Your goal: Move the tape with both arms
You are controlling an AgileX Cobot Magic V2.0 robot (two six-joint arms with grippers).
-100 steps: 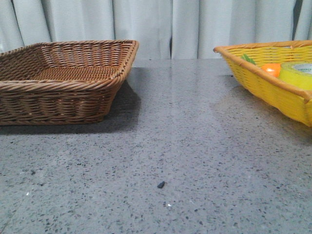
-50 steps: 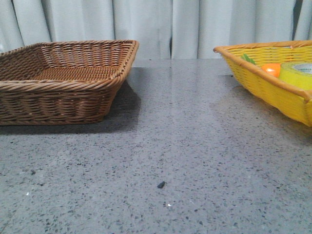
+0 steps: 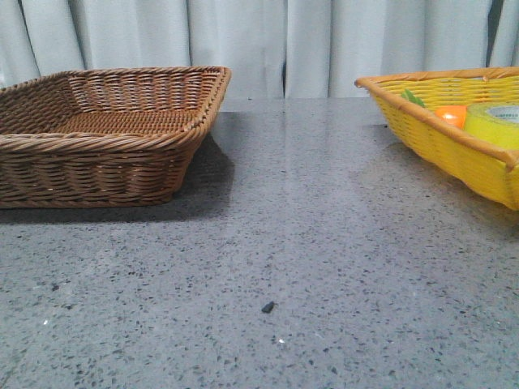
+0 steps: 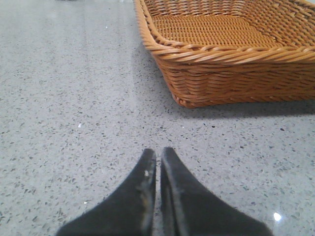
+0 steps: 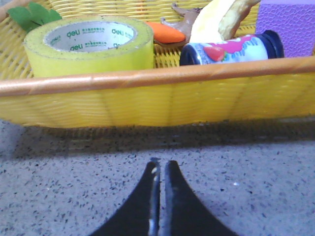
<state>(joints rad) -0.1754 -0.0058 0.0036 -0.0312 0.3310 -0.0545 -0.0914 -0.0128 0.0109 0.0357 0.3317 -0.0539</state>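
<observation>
A grey speckled stone table (image 3: pixel 308 243) stretches before me to pale curtains (image 3: pixel 268 40), with a brown wicker basket (image 3: pixel 105 134) on my left. My left gripper (image 4: pixel 157 155) and right gripper (image 5: pixel 161 164) are both pinched closed, empty, low over the table. The tape (image 5: pixel 88 44) lies flat in the yellow basket (image 5: pixel 147 103), beyond its near rim from my right gripper, beside a carrot (image 5: pixel 165 33) and a can (image 5: pixel 231 46).

Speckled grey stone table (image 3: pixel 324 243) carrying two wicker baskets

The brown basket (image 3: pixel 105 134) stands on the table's left part. Well apart from the brown basket, to its right, the yellow basket (image 3: pixel 454 150) stands on the same surface. A small dark speck (image 3: pixel 268 307) lies on the table, nearer the camera than the brown basket and to its right.
</observation>
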